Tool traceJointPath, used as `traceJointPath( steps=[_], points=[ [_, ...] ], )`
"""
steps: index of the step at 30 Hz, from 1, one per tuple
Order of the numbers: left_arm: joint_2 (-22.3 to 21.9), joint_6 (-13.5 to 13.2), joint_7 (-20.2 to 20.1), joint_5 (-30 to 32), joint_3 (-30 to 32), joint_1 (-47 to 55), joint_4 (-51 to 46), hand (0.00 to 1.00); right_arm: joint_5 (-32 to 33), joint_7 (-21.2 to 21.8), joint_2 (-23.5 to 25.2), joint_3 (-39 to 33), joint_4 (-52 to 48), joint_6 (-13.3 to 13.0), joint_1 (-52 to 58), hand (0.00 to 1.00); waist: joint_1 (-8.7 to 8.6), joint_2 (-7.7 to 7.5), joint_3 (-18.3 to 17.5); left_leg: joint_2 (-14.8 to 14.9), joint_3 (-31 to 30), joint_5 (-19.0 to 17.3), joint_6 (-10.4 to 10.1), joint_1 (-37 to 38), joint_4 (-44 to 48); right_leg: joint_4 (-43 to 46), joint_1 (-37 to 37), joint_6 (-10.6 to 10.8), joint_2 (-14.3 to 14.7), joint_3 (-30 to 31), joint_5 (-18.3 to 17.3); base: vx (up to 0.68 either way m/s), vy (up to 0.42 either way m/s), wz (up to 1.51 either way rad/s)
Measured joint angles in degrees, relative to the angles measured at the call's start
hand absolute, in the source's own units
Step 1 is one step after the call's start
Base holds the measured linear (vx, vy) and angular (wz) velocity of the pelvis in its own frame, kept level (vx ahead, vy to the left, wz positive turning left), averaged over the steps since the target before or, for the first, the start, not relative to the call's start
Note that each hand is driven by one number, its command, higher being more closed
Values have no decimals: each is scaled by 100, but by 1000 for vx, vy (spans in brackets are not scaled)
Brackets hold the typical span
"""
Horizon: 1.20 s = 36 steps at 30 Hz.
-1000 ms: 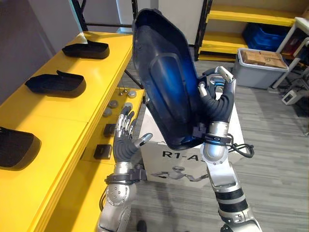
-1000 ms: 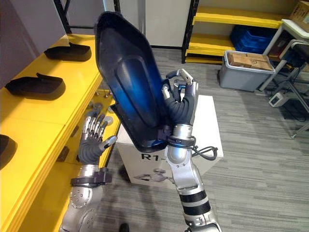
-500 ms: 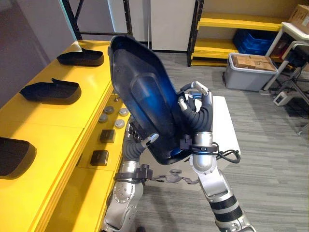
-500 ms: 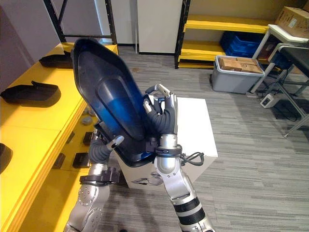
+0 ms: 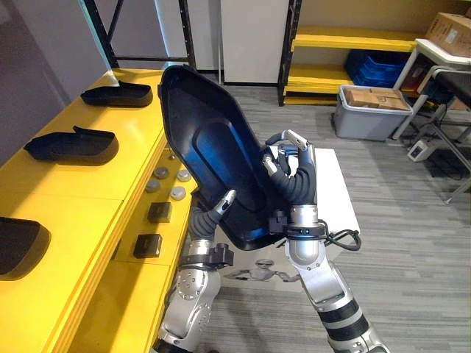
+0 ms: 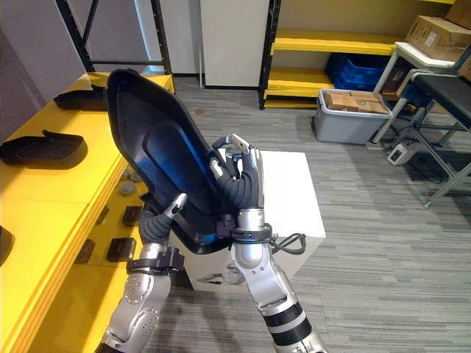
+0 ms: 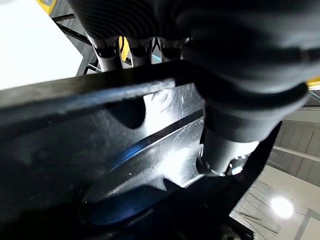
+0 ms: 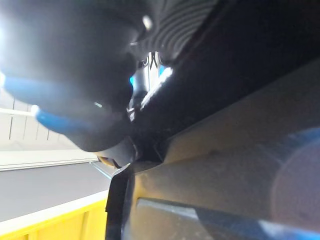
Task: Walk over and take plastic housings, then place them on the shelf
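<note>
The right hand [image 5: 291,175] has its fingers curled round the right edge of a large dark plastic housing [image 5: 210,147], gripping it about halfway up. The left hand [image 5: 208,217] pinches the housing's lower edge, thumb pressed on the glossy hollow face that is turned toward the camera and fingers hidden behind the rim. Between the 2 hands the housing stands nearly upright, leaning toward the robot's left, held in the air in front of a white box [image 5: 337,197] on the grey floor. To the robot's left runs the yellow shelf [image 5: 81,195], where 3 black housings [image 5: 70,143] lie well apart in a row. On the shelf's lower ledge sit a few small grey discs [image 5: 166,184] and 4 dark blocks [image 5: 159,212]. Farther back stands a grey bin [image 5: 374,112].
</note>
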Motion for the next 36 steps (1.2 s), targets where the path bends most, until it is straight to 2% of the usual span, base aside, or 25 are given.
traceJointPath(
  steps=[7,10,12,16,19,21,23,27,31,32,34,35,36],
  points=[
    [26,138,57,115,245,-1,19,100,299,176,-26,61,0,-137,38,0,1,-1,-13,8,8,-4,-6,65,-2,0,22,-3,4,6,2,0,0,0],
    [40,163,26,395,366,1,6,100,630,418,-199,-104,-26,-194,37,0,13,-2,-13,19,8,-13,-18,71,-2,0,25,-8,17,10,9,0,0,0],
    [13,173,-64,701,481,4,-10,100,1077,625,-387,-225,-88,-308,37,0,7,-2,-13,25,26,-14,-20,89,-2,0,33,-8,24,24,11,0,0,-2],
    [-17,181,-231,933,624,25,-143,100,1662,953,-672,-670,-547,-444,30,0,6,-3,-13,37,38,-20,-28,88,-2,0,24,-8,37,43,11,0,0,-1],
    [-87,169,-272,953,1071,219,-167,100,2348,979,-702,-1745,-946,-643,20,0,1,-2,-13,45,71,-25,-29,90,-2,0,15,-8,44,82,11,1,1,-7],
    [-96,173,-268,949,1468,552,-167,100,2876,992,-779,-2601,-1105,-867,31,0,-13,-2,-13,49,134,-31,-27,91,-2,0,10,-9,47,149,11,14,8,-13],
    [-91,179,-280,948,1642,710,-169,100,3411,1087,-898,-3107,-1117,-1030,138,0,-50,-2,-13,48,130,-31,-27,90,-2,0,12,-9,46,144,11,3,4,-2],
    [-175,179,-368,952,1878,942,-314,100,4065,1333,-974,-3874,-948,-1171,751,0,-82,-2,-13,48,123,-38,-22,86,-2,0,10,-8,44,137,10,0,0,0],
    [-204,153,-448,975,2097,1232,-671,100,4105,1371,-982,-4484,26,-1138,1502,0,-173,1,-12,46,120,-76,-16,78,-2,1,-9,-2,41,139,6,-8,5,0],
    [-204,135,-488,981,2249,1383,-800,100,4099,1372,-983,-4628,605,-1020,1879,0,-228,6,-12,47,120,-90,-20,76,-2,1,-37,0,41,143,4,0,0,0],
    [-208,132,-517,983,2340,1507,-873,100,4001,1381,-983,-4660,1010,-951,2141,0,-266,14,-16,48,120,-106,-18,73,-2,2,-44,4,41,146,1,0,0,0],
    [-209,118,-592,985,2414,1670,-943,100,3858,1485,-982,-4668,1513,-780,2446,0,-282,29,-24,46,121,-116,-13,63,-2,3,-52,7,39,149,-1,0,0,0],
    [-209,118,-607,1006,2433,1720,-954,100,3842,1532,-980,-4665,1736,-727,2547,0,-284,37,-27,45,123,-120,-11,60,-1,3,-51,8,37,152,-2,0,0,0]
  ],
)
